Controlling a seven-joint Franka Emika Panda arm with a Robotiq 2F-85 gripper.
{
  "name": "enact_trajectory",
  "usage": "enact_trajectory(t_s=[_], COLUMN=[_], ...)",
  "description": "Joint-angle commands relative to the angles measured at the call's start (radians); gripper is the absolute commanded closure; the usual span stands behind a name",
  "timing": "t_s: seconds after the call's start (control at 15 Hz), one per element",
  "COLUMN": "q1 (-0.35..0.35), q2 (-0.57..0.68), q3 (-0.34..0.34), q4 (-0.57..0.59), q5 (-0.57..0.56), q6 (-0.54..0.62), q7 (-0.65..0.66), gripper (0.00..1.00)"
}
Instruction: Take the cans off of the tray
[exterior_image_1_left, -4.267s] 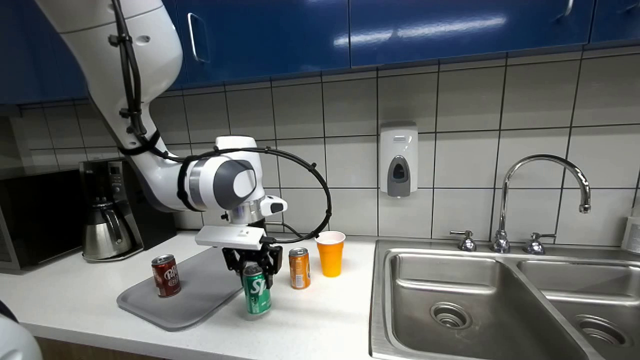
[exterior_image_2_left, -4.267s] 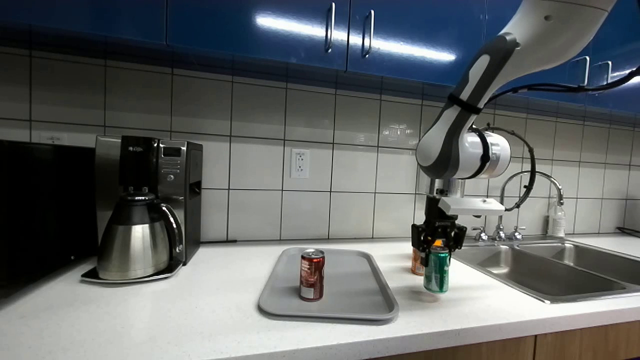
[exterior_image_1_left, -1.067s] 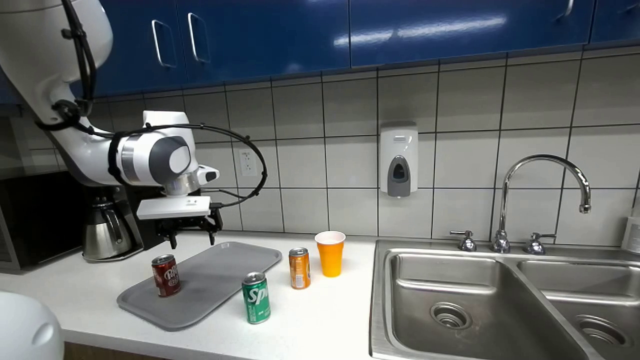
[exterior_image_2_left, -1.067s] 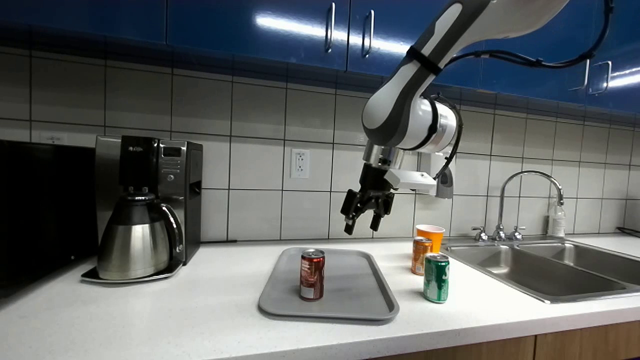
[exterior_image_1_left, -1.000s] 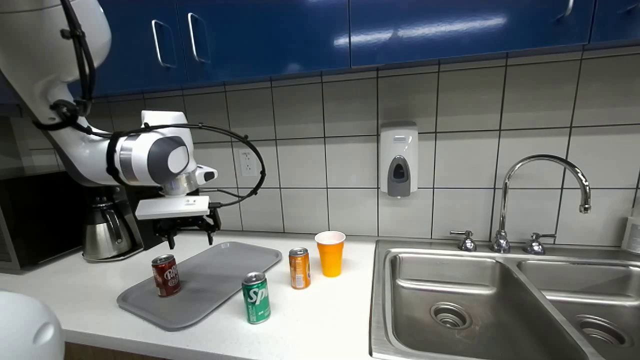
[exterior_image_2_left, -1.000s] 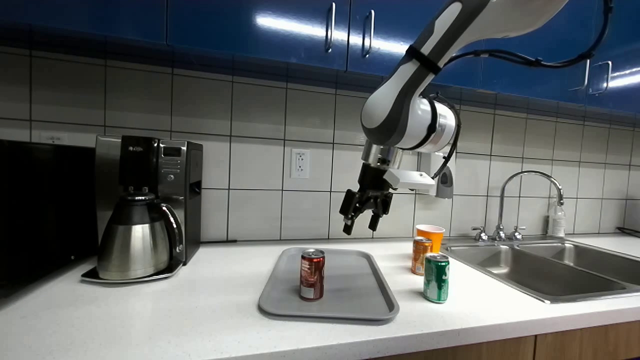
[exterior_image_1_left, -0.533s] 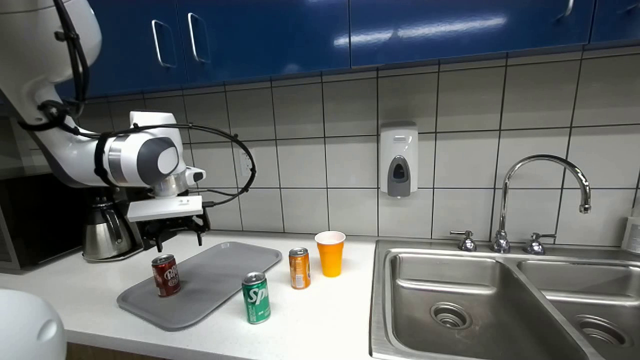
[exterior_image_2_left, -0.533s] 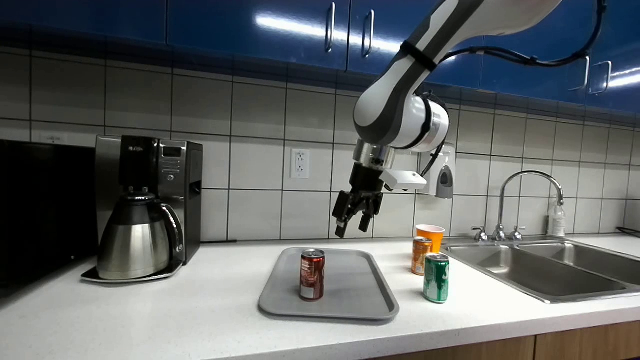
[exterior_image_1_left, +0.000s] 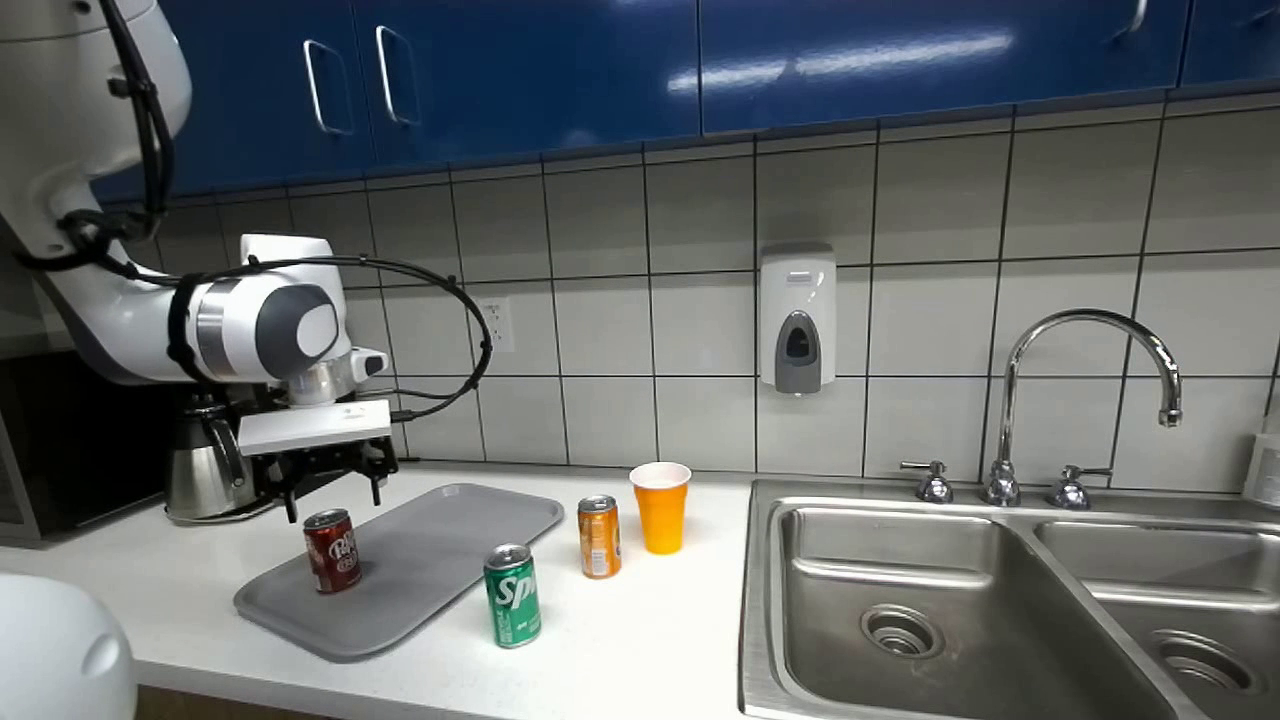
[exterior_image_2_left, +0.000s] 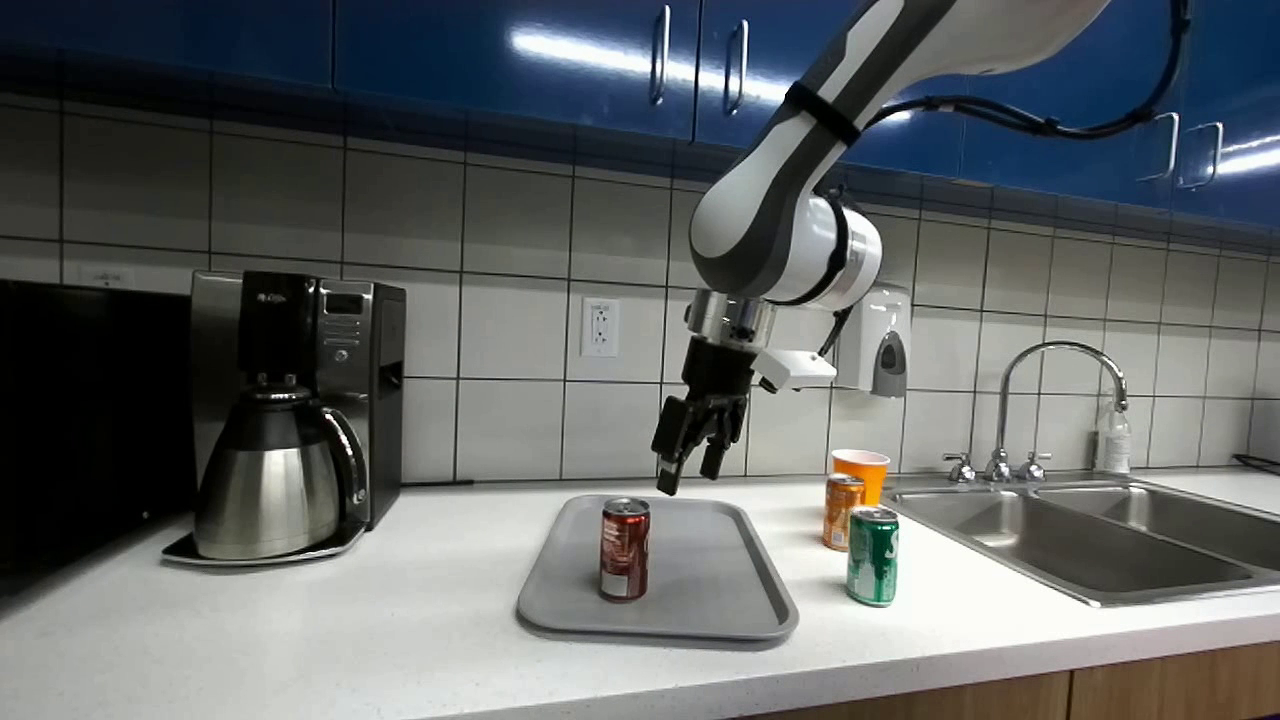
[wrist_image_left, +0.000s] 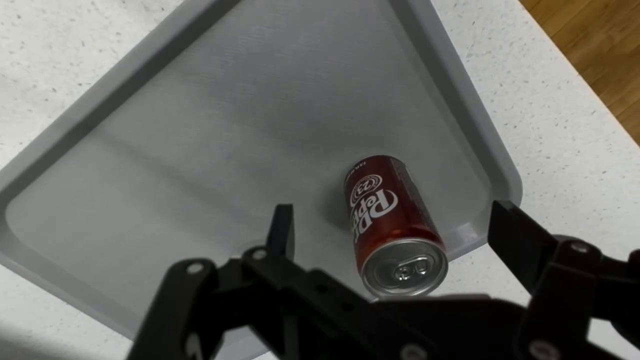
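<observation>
The dark red can (exterior_image_2_left: 624, 552) with its silver top stands upright on the grey tray (exterior_image_2_left: 705, 560), toward one corner in the wrist view. My gripper (exterior_image_2_left: 690, 477) hangs above the tray, tilted, higher than that can. In the wrist view the black fingers (wrist_image_left: 282, 232) are spread wide, and the dark red can (wrist_image_left: 395, 215) shows between and below them, apparently untouched. Off the tray, on the white counter, stand the green can (exterior_image_1_left: 512, 598) and the orange-bronze can (exterior_image_1_left: 599, 538), both upright.
A yellow-orange cup (exterior_image_1_left: 661, 510) stands behind the orange-bronze can. Beyond them lies a double steel sink (exterior_image_1_left: 905, 590) with a faucet (exterior_image_1_left: 1005, 400). A coffee maker (exterior_image_2_left: 300, 420) is beside the tray's far side, near a black microwave (exterior_image_2_left: 90, 430). Blue cabinets (exterior_image_2_left: 520, 60) hang overhead.
Seconds ago the gripper was around the green can; that can now stands released on the counter. Over the last second the gripper has moved closer to the dark red can, lowering and tilting slightly.
</observation>
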Motion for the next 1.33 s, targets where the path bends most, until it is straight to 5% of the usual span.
enact_trajectory(t_s=[0.0,1.27], q1=[0.003,0.010], q2=[0.022,0.230], q3=[0.020,0.065], q4=[0.032,0.204], q5=[0.016,-0.126], q6=[-0.045,-0.128], q7=[-0.052,0.011], gripper=[0.00,0.00])
